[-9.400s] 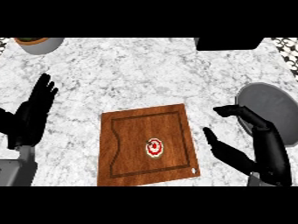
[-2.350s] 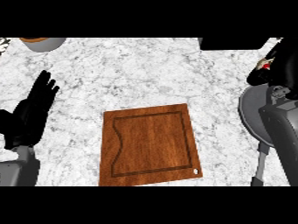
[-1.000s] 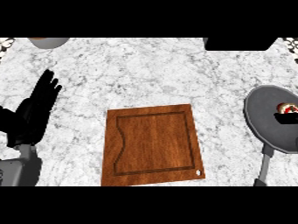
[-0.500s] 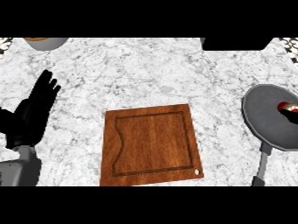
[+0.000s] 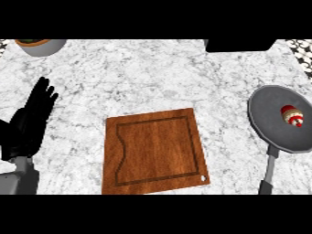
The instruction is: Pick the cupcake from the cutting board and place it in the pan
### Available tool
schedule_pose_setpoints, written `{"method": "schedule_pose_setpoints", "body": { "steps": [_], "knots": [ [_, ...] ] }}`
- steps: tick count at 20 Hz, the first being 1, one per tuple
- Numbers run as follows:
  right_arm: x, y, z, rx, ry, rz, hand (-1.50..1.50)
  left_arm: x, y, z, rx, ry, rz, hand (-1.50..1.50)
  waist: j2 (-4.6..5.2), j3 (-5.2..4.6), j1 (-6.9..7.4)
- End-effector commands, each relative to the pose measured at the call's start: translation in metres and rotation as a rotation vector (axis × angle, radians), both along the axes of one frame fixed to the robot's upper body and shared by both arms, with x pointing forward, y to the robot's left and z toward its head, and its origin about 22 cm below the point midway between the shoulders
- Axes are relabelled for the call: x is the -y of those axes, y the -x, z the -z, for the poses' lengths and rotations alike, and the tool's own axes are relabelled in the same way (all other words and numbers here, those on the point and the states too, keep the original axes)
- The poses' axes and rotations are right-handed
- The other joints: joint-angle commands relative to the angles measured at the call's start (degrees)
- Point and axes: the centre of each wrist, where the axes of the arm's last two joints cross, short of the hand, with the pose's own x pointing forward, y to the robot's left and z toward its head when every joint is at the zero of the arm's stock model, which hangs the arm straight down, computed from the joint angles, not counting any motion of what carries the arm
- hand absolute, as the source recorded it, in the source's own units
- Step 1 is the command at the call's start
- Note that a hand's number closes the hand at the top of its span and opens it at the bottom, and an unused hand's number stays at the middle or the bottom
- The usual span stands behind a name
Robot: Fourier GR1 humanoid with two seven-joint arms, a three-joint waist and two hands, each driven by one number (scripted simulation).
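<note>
Small cupcake with red-and-white topping [image 5: 293,115] lying inside the round dark grey metal pan [image 5: 266,121], toward the right of its flat floor, apparently tipped on 1 side rather than upright, though hard to be sure from this steep angle. Judged from that: placing done, goal met. Pan set at the counter's right, long grey handle [image 5: 268,171] pointing toward the lower edge, probably so as to sit within easy range of the right arm.

Brown rectangular wooden cutting board [image 5: 155,151] with a carved groove, at the middle of the white-and-grey marbled counter [image 5: 158,77], bare of any load, well apart from the pan's rim. No contact between board and pan.

Right hand absent from the head view, apart perhaps from a dark sliver at the right edge beside the pan, too small to identify; fingers not seen, so no telling whether released or clenched. Nothing touching the cupcake.

Black left hand [image 5: 29,122] at the view's left, fingers straight and upward, relaxed and grasping nothing, resting well apart from the board and far across the counter from the cupcake.

Grey bowl with orange rim and dark green contents [image 5: 40,45] at the far left corner, black block [image 5: 239,45] at the far edge; neither needed here.
</note>
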Motion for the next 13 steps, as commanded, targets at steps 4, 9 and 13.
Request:
{"method": "schedule_pose_setpoints", "body": {
  "steps": [4, 9, 13],
  "knots": [
    [0.007, 0.122, -0.003, 0.112, -0.025, -0.098, -1.5, -0.02, -0.006, -0.002, -0.007, 0.022, 0.004, 0.0, 0.31, 0.0, 0.05],
    [-0.014, 0.146, -0.01, 0.103, -0.01, -0.068, -1.5, -0.004, -0.008, -0.009, -0.002, -0.008, 0.057, 0.0, 0.54, 0.02, 1.8],
    [-0.019, 0.134, -0.007, 0.085, -0.037, -0.062, -1.5, 0.01, -0.01, -0.01, 0.01, 0.006, 0.042, 0.0, 0.59, 0.03, 2.05]
  ]
}}
